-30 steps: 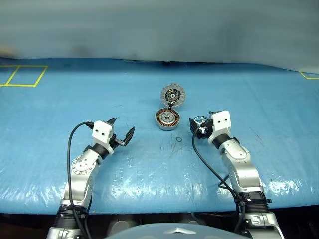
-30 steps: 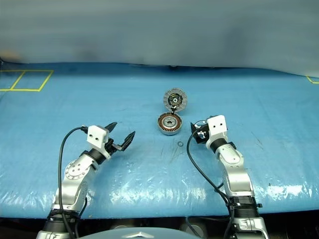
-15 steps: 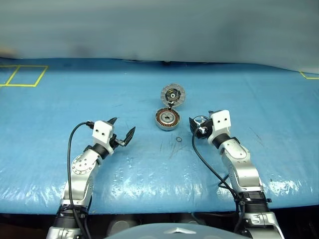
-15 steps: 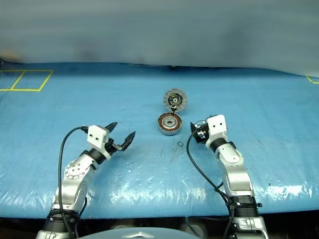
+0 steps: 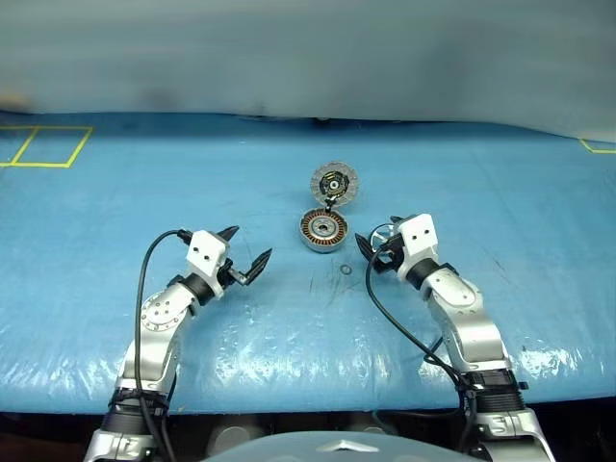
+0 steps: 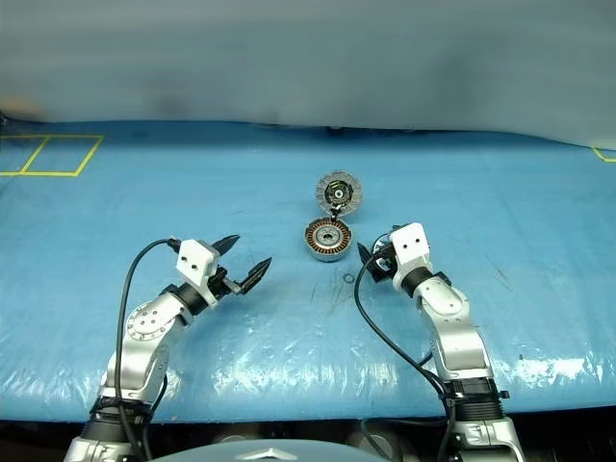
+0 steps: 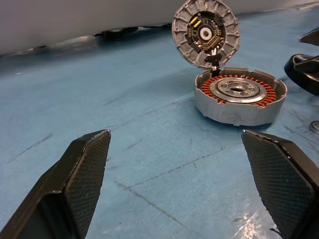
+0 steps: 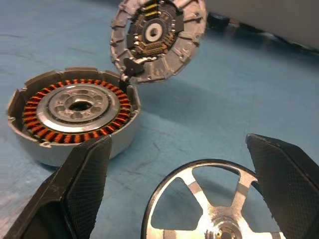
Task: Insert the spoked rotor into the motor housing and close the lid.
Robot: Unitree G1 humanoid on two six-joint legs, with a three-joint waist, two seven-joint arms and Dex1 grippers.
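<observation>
**Still outside the housing: rotor lies between the right fingers**

Flat on the blue table (image 5: 144,173), the spoked rotor (image 8: 214,199) lies between the two black fingers (image 8: 79,189) of the right gripper (image 5: 377,243). Those fingers are spread wide, one on each side of the silver wheel, and neither pad is seen touching its rim. The rotor is not lifted.

Just beyond the right fingertips sits the motor housing (image 8: 75,114), an open grey cup. Inside it a ring of copper-coloured windings surrounds a silver hub, and no wheel sits on that hub. The lid (image 8: 157,37) stands upright from a hinge at the housing's far edge, its ribbed inner face and dark centre turned toward the fingers.

A small ring (image 5: 345,270) lies on the table near the housing, between the two grippers.

The left gripper (image 5: 245,255) hangs above bare table, well apart from the housing, with the cup and lid ahead of its tips and off to one side. Its fingers (image 7: 79,179) are likewise fully spread and hold nothing.
</observation>
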